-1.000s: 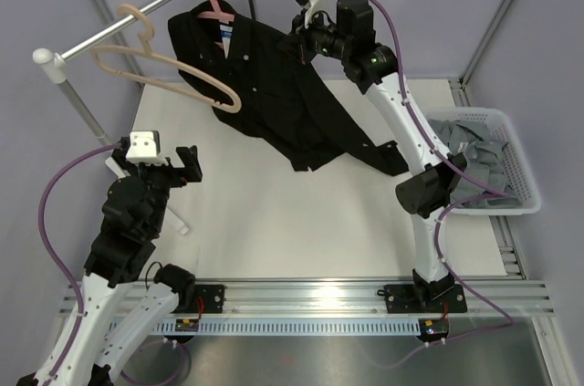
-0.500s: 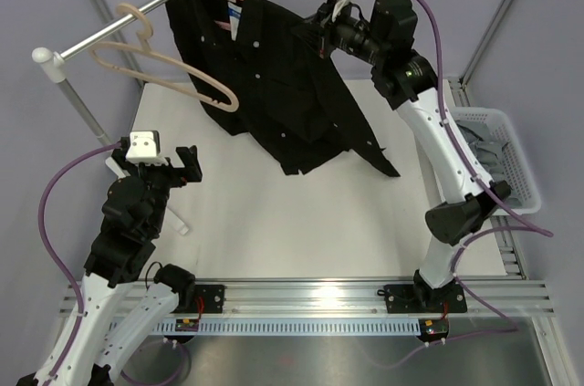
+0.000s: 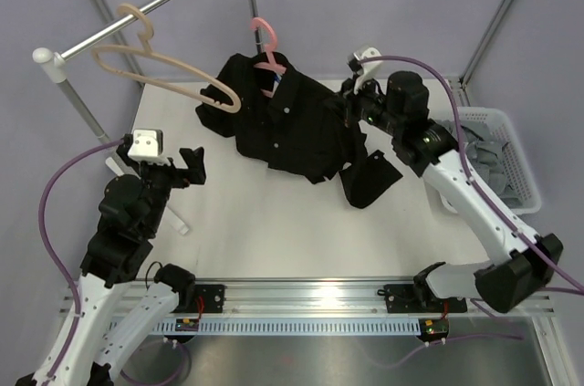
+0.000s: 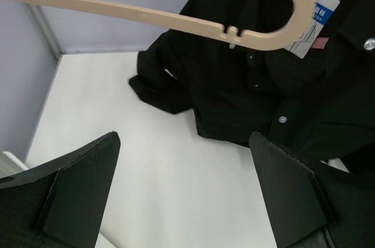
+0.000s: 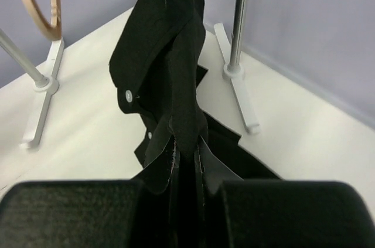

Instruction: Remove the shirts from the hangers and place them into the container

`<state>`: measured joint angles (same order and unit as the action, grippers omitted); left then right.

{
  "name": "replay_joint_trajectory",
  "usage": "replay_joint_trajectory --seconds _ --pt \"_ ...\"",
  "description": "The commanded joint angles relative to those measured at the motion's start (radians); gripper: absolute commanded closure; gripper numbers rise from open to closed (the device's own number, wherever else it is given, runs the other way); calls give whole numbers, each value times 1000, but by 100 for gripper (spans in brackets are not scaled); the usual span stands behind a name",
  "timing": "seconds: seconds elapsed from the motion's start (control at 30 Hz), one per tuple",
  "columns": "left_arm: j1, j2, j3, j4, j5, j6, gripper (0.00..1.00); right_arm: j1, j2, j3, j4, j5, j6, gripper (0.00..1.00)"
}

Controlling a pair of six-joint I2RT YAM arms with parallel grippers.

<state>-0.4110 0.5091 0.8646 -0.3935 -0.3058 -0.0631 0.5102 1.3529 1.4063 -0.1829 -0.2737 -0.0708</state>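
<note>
Right wrist, unlike top, shows claw [image 5: 186,146] pinching shirt [image 5: 166,43].

Your black shirt [image 3: 292,130] hangs in the air from the right gripper, off the rail, pink hanger [image 3: 270,56] in its collar; beige hanger [image 4: 176,20] hangs bare far-left; grey shirt [image 3: 479,153] fills the right-edge basket [image 3: 484,113].

The left arm [image 3: 123,222] sits folded at 8 o'clock, left gripper [image 3: 189,165] wide open, aimed toward 1 o'clock. The right arm [image 3: 474,206] reaches from 4 o'clock toward 12, right gripper [image 3: 352,110] pinched on the shirt [image 3: 292,135].
</note>
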Motion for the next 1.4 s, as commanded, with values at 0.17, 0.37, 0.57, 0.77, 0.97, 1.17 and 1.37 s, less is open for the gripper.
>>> replay_joint_trajectory --seconds 0.17,0.37,0.57,0.77,0.97,1.17,1.37 --pt "-3 233 292 -45 451 -204 1 8 -408 -323 56 62 117 100" --pt "-306 492 542 -45 254 -187 1 8 -546 -391 -18 57 150 100" --pt "-423 663 709 -44 180 -178 4 8 -606 -429 -6 57 177 100" --pt "-476 769 745 7 111 -159 17 8 -614 -437 5 39 192 100" --pt "-476 832 761 50 -28 -172 34 8 -627 -443 16 5 213 100" --pt "-473 859 760 97 -73 -176 35 10 -643 -451 11 4 212 100" --pt "-448 891 778 99 -49 -191 39 8 -666 -461 19 -16 220 100"
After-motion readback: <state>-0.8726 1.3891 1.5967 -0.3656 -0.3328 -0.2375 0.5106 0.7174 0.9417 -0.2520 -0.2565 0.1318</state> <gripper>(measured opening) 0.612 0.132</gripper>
